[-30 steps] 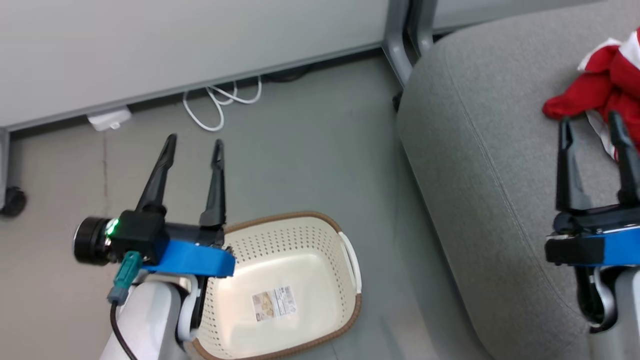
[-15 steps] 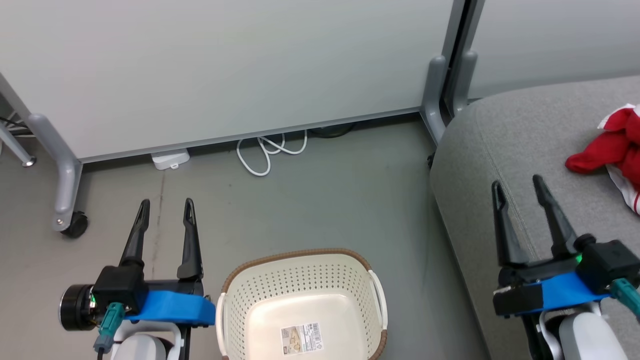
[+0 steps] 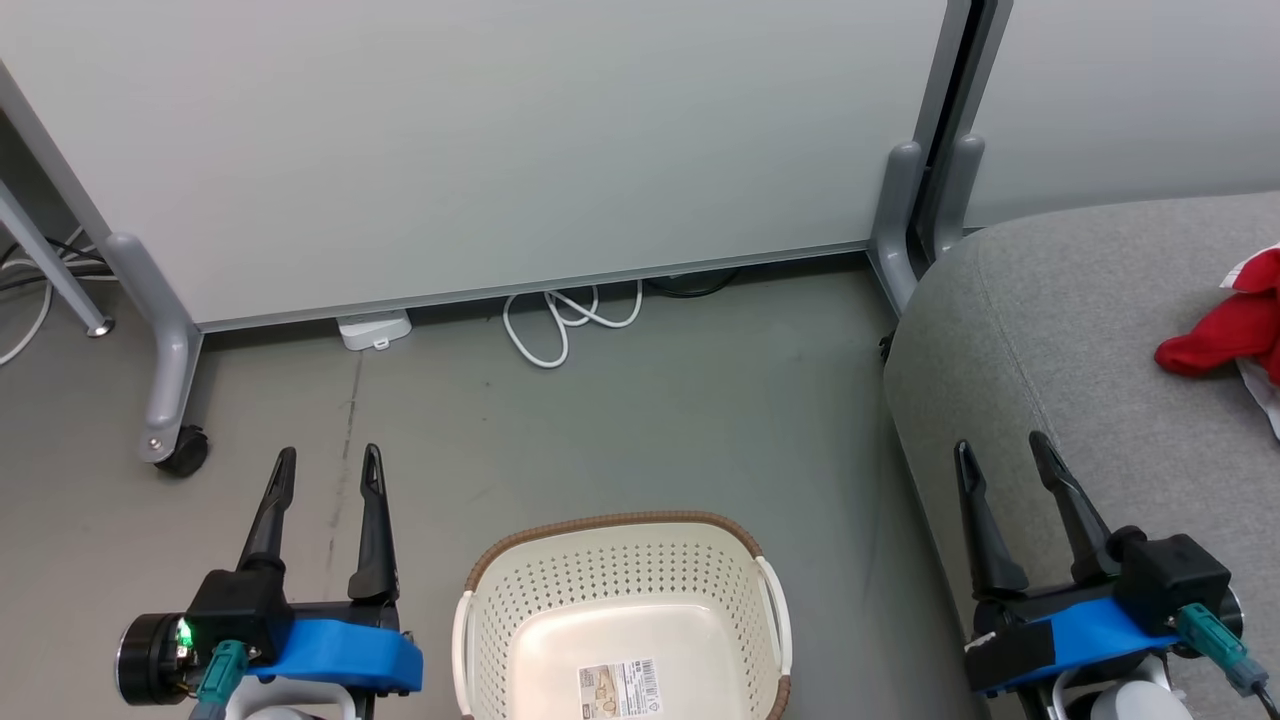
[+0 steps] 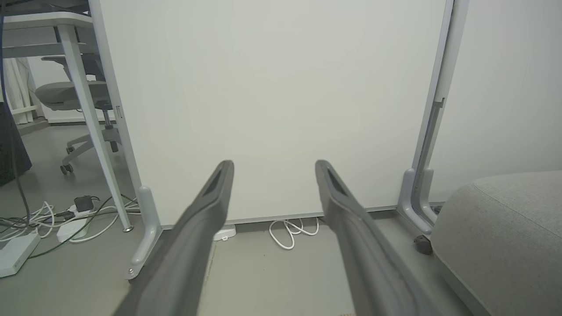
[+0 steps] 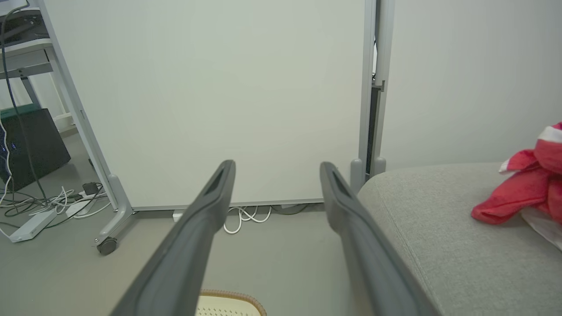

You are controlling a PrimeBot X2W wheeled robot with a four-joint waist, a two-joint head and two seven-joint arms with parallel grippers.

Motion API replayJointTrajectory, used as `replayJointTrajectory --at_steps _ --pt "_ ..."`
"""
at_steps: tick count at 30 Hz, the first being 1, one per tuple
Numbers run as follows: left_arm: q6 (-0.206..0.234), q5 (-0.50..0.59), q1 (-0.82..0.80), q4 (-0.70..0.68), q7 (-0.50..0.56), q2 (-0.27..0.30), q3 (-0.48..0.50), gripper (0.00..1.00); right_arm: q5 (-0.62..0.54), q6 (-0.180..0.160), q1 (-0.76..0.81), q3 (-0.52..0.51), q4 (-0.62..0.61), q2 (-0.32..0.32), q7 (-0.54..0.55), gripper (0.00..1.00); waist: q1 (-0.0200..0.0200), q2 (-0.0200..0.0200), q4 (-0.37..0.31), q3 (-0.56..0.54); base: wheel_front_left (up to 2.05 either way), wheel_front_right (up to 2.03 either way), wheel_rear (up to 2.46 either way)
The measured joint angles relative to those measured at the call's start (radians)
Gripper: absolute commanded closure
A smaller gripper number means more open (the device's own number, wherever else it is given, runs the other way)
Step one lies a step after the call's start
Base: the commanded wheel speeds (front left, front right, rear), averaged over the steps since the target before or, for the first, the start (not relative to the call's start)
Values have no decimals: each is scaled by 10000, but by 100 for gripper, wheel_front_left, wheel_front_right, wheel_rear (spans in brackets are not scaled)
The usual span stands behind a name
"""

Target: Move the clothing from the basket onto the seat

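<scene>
Two spread, empty claws: left claw (image 3: pixel 330 455) over the floor (image 3: pixel 650 420), right claw (image 3: pixel 1002 445) now drawn well back from the clothing (image 3: pixel 1215 345) it was beside a second ago. Clothing lies on the seat (image 3: pixel 1080 330); the basket (image 3: pixel 610 522) between the claws holds just a label (image 3: pixel 620 690), so the job looks done. Frame edges cut off clothing and basket's near end.

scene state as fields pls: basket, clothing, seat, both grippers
seat: grey, right of the basket
basket: on the floor between the arms, paper label inside, no clothing in the part shown
clothing: red, lying on the seat, at head view's right edge
left gripper: open, empty, beside the basket
right gripper: open, empty, by the seat's edge
</scene>
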Motion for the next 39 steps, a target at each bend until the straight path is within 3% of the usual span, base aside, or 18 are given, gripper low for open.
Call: replayJointTrajectory --at_steps 20,21,27,39 --pt "-82 102 37 198 0 -46 19 0 54 0 103 35 265 52 0 0 1 0 149 -8 0 0 0" --pt "-84 104 49 240 6 -48 19 100 58 0 111 36 309 52 0 100 2 0 150 -8 0 0 0" --pt "-84 -73 443 773 155 -71 46 100 242 0 309 33 809 59 86 100 1 0 145 -12 0 0 0" --pt "-150 -2460 412 761 715 -75 219 100 2502 0 317 -161 802 61 671 100 2 0 84 -29 0 0 0"
